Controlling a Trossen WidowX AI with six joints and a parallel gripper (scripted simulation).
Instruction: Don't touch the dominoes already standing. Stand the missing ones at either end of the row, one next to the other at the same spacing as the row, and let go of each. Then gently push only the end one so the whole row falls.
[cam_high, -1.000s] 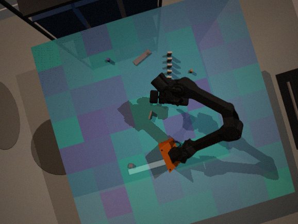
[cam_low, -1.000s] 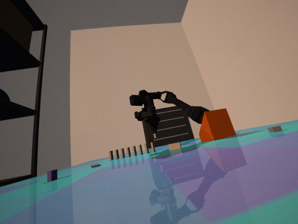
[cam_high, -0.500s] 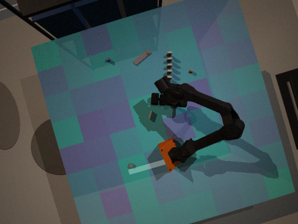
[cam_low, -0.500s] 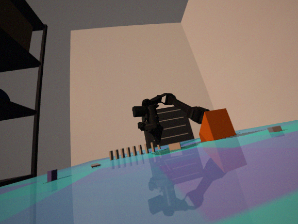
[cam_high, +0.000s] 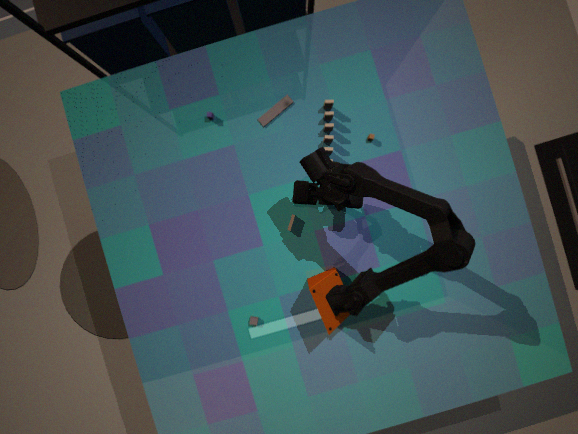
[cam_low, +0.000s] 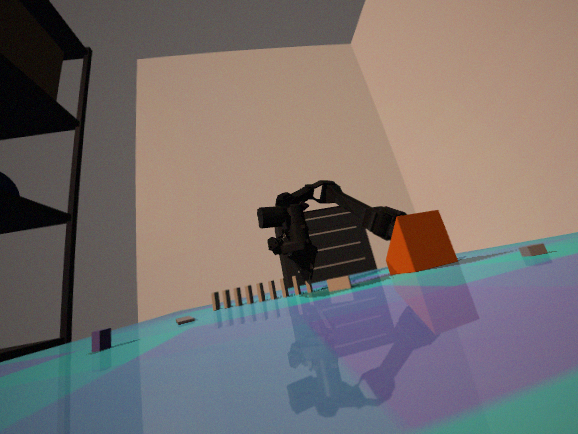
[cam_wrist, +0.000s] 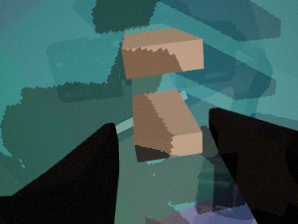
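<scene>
We had a teal and purple checkered table (cam_high: 150, 260) w/ beige walls behind and a dark shelf (cam_low: 75, 190) at left. The gripper (cam_wrist: 162, 163) sat low at the near end of the domino row (cam_high: 328, 122), fingers spread apart and clear of the end domino (cam_wrist: 166, 125), which stood on the table btw them, released. The next domino (cam_wrist: 160, 52) stood just beyond it, roughly same gap as the rest. Another domino (cam_high: 292, 222) lay apart, nearer the arm's orange base (cam_high: 320, 287). Also on the table: a flat grey slab (cam_high: 275, 111), a purple cube (cam_high: 210, 116), an orange cube (cam_high: 370, 137), a grey block (cam_high: 253, 320) by a pale strip (cam_high: 280, 326).
</scene>
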